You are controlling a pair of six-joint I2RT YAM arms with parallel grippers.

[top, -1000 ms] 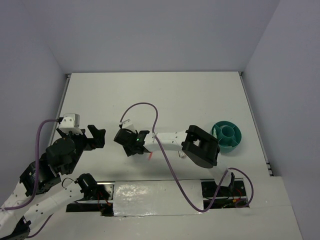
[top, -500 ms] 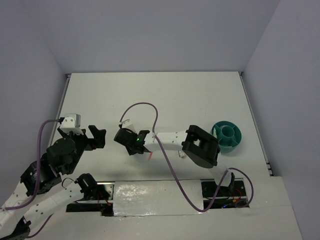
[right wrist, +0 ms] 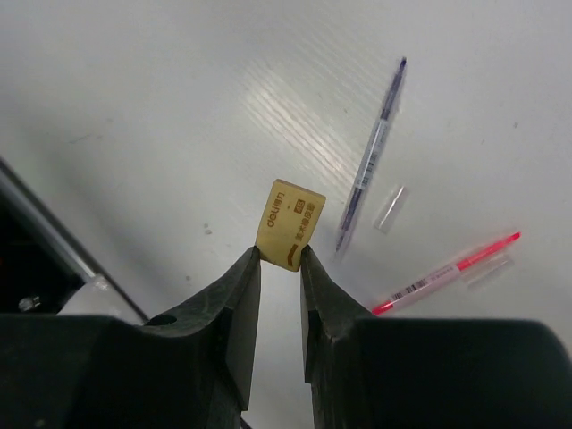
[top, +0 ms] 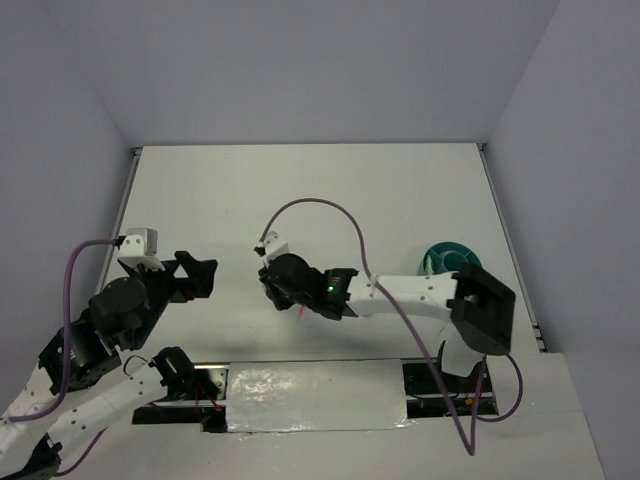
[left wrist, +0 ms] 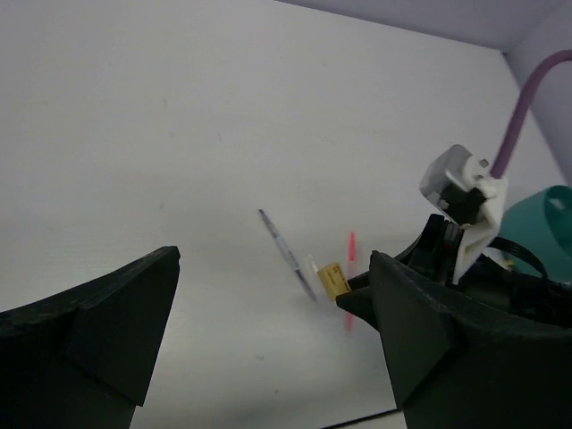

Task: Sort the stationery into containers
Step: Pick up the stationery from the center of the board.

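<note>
Now, left gripper (top: 196,272): is hanging wide open near the table's (top: 300,190) left edge.
Grey pen (right wrist: 371,156): is lying near the middle of the table.
Yellow-brown block (right wrist: 288,223): is sitting pinched between the right gripper (right wrist: 280,259) fingers, beside both pens.
Pink-red pen (right wrist: 447,273): is lying just beside the block.
Teal cup (top: 445,257): is standing near the right edge.

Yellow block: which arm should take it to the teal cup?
Right. The right fingers pinch the yellow block, and the teal cup sits on that arm's side. The left fingers stand open and empty, well off to the left.
</note>
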